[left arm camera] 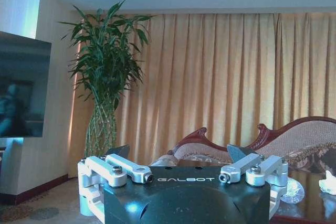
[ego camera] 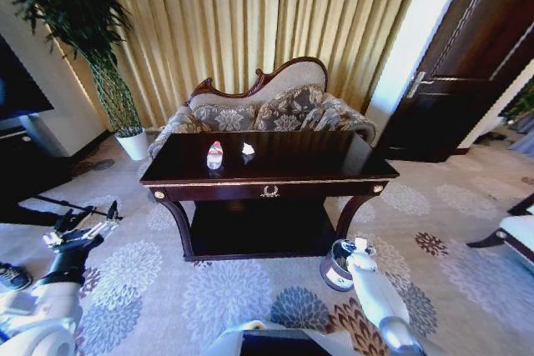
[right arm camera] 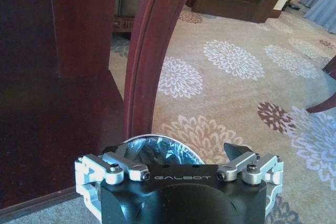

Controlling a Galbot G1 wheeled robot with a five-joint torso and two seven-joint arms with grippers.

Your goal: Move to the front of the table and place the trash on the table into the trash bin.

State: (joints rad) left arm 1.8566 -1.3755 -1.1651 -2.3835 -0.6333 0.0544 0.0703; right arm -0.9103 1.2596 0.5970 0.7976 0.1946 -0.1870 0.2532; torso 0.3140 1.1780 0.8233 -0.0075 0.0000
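1. The table [ego camera: 267,174] sits mid-frame in the head view, squarely ahead, so the robot seems already at its front.
2. The trash lies on the tabletop, centre-left: a bottle [ego camera: 215,155] and, just to its right, a paper wad [ego camera: 248,148], both apart from either arm.
3. The bin [ego camera: 337,265] stands on the carpet at lower right of that frame, beside the table's right leg [ego camera: 350,210], probably within easy reach for a drop.
4. The left gripper [ego camera: 92,224] hovers at lower left, well short of the table, fingers spread and holding nothing; likely staged for a pick.
5. The right gripper [right arm camera: 178,153] hangs above the bin, wide open and empty.
6. The right wrist view shows the bin's silvery lining [right arm camera: 157,150] and the lower shelf [right arm camera: 47,124].
7. The left wrist view sees the wad [left arm camera: 328,182] side-on across the tabletop, at the frame's right edge.
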